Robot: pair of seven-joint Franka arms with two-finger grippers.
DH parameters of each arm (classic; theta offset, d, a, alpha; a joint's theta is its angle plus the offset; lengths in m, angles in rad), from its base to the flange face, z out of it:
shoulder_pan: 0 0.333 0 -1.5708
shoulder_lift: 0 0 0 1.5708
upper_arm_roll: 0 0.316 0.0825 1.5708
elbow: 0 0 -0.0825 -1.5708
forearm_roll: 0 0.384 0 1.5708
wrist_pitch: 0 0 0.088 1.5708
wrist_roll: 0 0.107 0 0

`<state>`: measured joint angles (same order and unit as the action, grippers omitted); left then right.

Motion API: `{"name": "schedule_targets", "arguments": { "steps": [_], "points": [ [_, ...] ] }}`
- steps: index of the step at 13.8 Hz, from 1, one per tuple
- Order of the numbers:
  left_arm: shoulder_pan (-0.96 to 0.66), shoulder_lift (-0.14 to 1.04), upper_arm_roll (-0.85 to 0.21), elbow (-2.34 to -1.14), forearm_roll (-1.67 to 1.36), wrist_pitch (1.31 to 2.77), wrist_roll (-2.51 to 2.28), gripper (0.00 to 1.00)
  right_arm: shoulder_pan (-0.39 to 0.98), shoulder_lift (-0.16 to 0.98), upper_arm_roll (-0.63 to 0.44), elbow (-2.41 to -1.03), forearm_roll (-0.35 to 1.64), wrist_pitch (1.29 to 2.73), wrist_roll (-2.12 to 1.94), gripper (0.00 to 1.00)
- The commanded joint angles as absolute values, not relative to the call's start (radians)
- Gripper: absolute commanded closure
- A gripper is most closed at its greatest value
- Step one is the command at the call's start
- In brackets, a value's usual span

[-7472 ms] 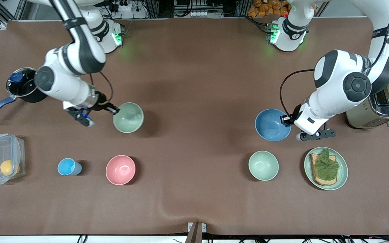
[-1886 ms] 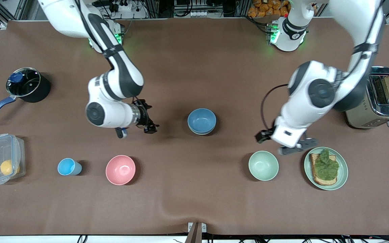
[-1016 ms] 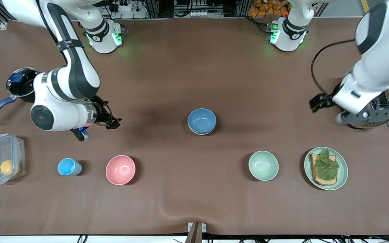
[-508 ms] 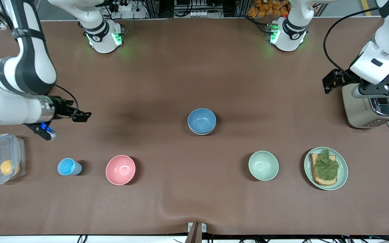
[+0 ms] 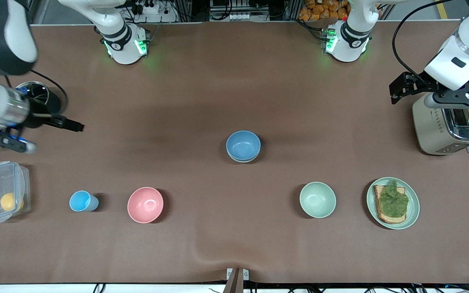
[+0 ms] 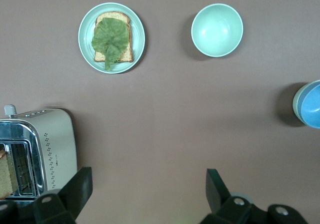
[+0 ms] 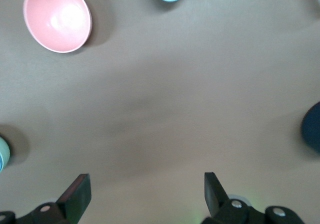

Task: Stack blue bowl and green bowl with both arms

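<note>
The blue bowl (image 5: 243,145) sits nested inside the green bowl (image 5: 242,158) at mid-bench; only a thin sage rim of the green one shows beneath it. The stack stands upright, well apart from both arms, with nothing touching it.

The left tool (image 6: 149,193) hangs over the bench just beside the toaster (image 5: 450,126), fingers spread wide and holding nothing. The right tool (image 7: 147,193) hangs over the bench near the black saucepan (image 5: 35,101) at the right arm's end, also spread wide and holding nothing.

Nearer the front camera than the stack, a row of items lies along the bench (image 5: 234,81): a clear lidded container (image 5: 1,191) with a yellow item inside, a light-blue cup (image 5: 81,201), a pink bowl (image 5: 145,204), a pale mint bowl (image 5: 317,199), and a green plate (image 5: 414,203) carrying toast topped with a lettuce leaf (image 5: 393,201). All stand apart from one another. A slice of bread shows in the toaster's slot in the left wrist view.
</note>
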<state>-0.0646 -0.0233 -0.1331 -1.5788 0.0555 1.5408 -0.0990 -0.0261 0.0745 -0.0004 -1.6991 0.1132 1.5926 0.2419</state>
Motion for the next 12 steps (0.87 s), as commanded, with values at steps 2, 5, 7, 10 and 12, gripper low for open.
{"name": "schedule_targets", "arguments": {
  "steps": [2, 5, 7, 10, 12],
  "points": [
    [-0.061, -0.035, -0.13, -1.568, 0.037, 1.496, -0.031, 0.0, -0.097, 0.052, 0.028, -1.606, 0.095, 1.493, 0.147, 0.0],
    [-0.057, -0.041, -0.135, -1.566, 0.034, 1.483, -0.031, 0.0, -0.097, 0.017, 0.037, -1.545, 0.095, 1.431, 0.14, 0.0],
    [-0.057, -0.041, -0.135, -1.566, 0.032, 1.476, -0.031, 0.0, -0.097, -0.017, 0.069, -1.539, 0.078, 1.43, 0.141, 0.0],
    [-0.043, -0.04, -0.141, -1.565, 0.032, 1.47, -0.04, 0.0, -0.069, -0.021, 0.067, -1.5, 0.081, 1.417, 0.124, 0.0],
    [-0.037, -0.038, -0.146, -1.555, 0.032, 1.467, -0.041, 0.0, -0.058, -0.014, 0.072, -1.497, 0.078, 1.436, 0.124, 0.0]
  ]
}}
